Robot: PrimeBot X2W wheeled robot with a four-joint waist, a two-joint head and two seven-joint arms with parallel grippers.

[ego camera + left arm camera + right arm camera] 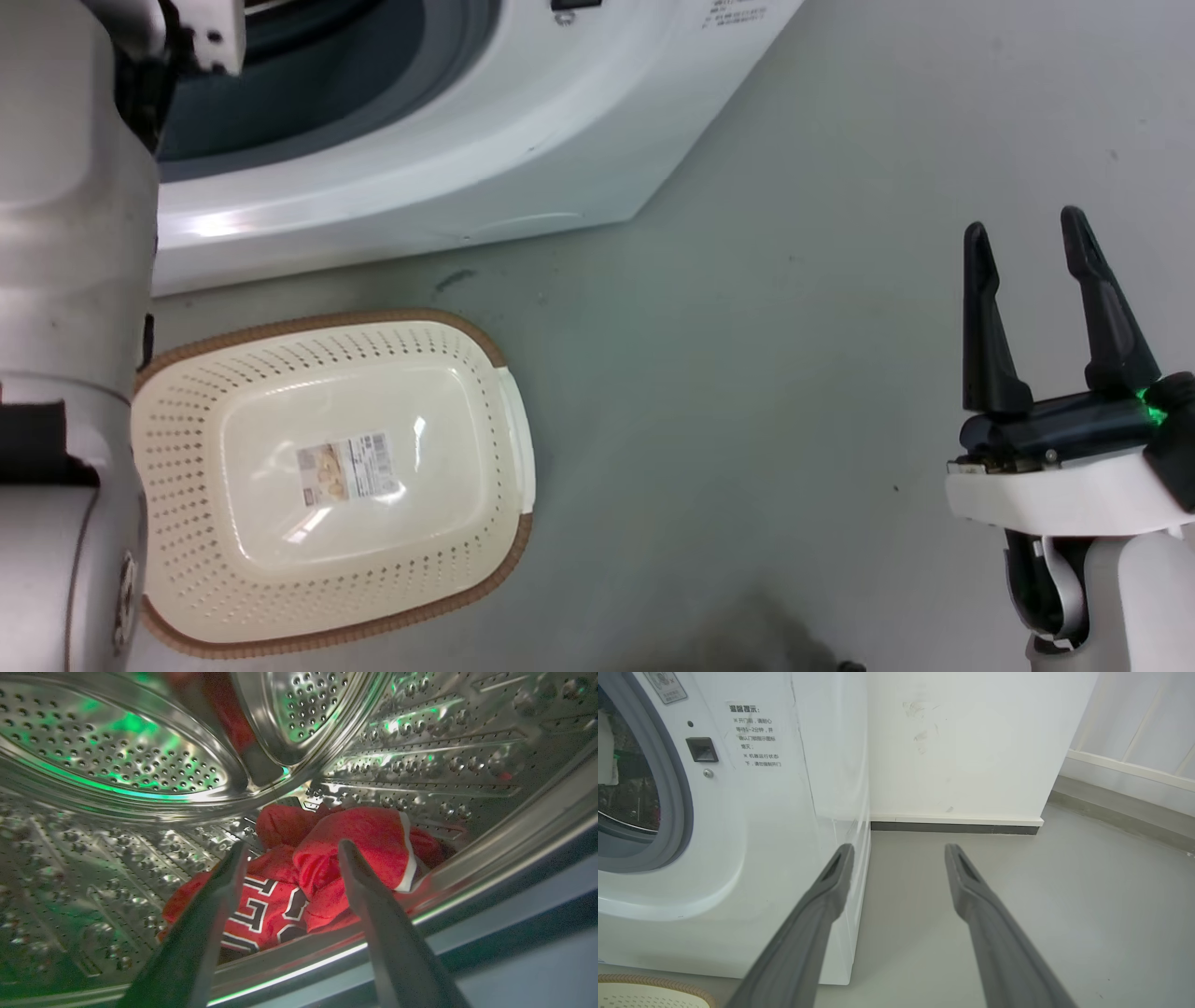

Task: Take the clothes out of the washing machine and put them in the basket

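Red clothes (364,835) heaped low in the washing machine (420,168) drum; left claw (293,844) spread wide, empty, aimed to grasp them; right claw (1024,224) open, empty, idle at far right; basket (327,320) on the floor just in front, placed to receive them.

the right gripper (899,847) has its two long dark grey fingers (803,933) spread apart, with bare grey floor (1017,914) between and beyond them. the large white front-loading washing machine (784,858) stands left of the fingers, its grey-rimmed porthole (675,812) further left. the cream perforated plastic basket (654,981) with brown woven-look rim lies low and left of the left finger. a white wall (962,742) stands ahead of the fingertips.
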